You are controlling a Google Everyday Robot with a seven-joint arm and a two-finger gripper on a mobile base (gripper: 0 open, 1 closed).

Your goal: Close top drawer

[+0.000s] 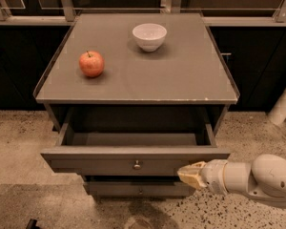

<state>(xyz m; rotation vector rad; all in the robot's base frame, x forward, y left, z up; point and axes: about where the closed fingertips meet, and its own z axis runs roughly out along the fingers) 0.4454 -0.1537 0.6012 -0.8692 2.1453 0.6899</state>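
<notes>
Top drawer sits pulled out under the worktop's front edge. The gripper is at its front panel, below the front-right corner and right of the knob. Its jaws are shut. Risk: your off-centre push may skew and jam the drawer, or slip toward the lower drawer. No readable writing.
</notes>
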